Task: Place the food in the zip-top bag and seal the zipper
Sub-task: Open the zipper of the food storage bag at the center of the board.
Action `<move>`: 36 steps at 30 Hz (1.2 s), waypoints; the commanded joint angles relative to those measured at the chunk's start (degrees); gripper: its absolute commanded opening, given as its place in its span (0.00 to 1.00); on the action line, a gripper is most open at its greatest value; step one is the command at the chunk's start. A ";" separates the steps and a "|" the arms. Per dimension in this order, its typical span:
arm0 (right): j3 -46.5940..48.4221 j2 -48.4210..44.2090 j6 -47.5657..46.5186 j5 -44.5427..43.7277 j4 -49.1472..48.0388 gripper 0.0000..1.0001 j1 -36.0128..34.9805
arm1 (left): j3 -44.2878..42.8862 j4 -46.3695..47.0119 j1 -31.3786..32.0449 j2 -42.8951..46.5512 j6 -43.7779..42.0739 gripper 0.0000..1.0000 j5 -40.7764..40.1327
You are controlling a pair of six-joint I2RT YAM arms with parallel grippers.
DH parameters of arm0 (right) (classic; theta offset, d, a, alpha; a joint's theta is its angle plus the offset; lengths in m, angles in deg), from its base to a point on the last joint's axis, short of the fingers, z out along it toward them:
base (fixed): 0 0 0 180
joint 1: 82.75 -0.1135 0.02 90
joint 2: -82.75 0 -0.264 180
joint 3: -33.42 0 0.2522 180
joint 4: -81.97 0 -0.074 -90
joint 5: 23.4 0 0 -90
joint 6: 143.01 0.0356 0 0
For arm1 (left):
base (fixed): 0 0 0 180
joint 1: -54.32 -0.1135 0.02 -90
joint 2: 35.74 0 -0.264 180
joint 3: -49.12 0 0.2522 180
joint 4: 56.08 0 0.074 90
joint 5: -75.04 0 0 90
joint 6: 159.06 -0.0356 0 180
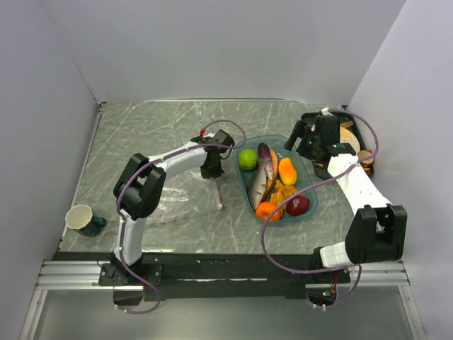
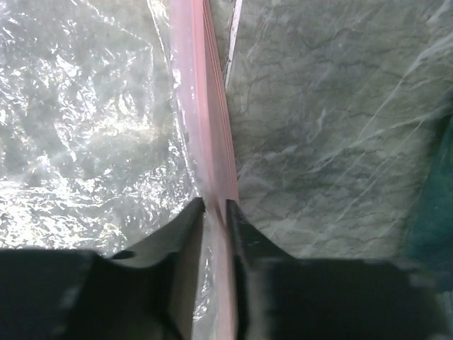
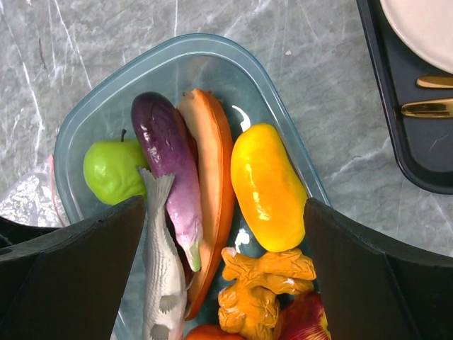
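A: Top view. Bag lies flat on the worktop with nothing in it; all the food sits in the tray.
B: Left wrist. Left gripper pinches the zipper. Risk: the thin hold slips, or both lips are caught and the mouth will not open.
A: Right wrist. Right gripper hangs wide open over the food, empty. Risk: the pieces are crowded, so it may knock neighbours out.

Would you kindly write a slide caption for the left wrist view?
Left gripper straddling the pink zipper of the clear zip-top bag, flat on a marbled table.
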 commanded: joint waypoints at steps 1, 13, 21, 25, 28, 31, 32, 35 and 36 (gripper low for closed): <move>1.38 0.35 -0.46 0.25 -1.40 1.00 0.67 | -1.58 0.45 -0.24 0.55 -0.22 0.20 0.60; -1.78 -1.49 2.53 8.85 -2.28 1.00 0.67 | -0.09 4.40 -0.24 9.78 -6.54 0.01 4.63; -11.35 -4.22 7.28 24.33 -7.64 0.90 -0.64 | 4.65 9.59 -0.33 15.66 -13.05 0.01 11.59; -13.48 -4.31 8.51 26.35 -8.87 0.81 -2.92 | 7.73 10.55 -0.24 17.87 -14.98 0.01 13.69; -14.09 -3.17 10.00 28.63 -11.15 0.68 -4.07 | 9.49 11.17 -0.24 19.19 -15.51 0.01 15.36; -13.57 -1.33 10.71 28.47 -12.04 0.67 -6.00 | 11.25 12.57 -0.24 20.85 -15.78 0.01 16.42; -12.78 -0.71 10.71 27.25 -11.87 0.67 -6.88 | 11.60 12.84 -0.24 21.47 -15.78 0.01 17.21; -11.11 2.01 10.62 25.31 -10.28 0.68 -7.59 | 12.31 12.84 -0.25 22.09 -15.51 0.01 17.83; -10.76 3.06 10.62 24.95 -10.02 0.68 -7.67 | 12.48 12.84 -0.24 22.18 -15.60 0.01 18.00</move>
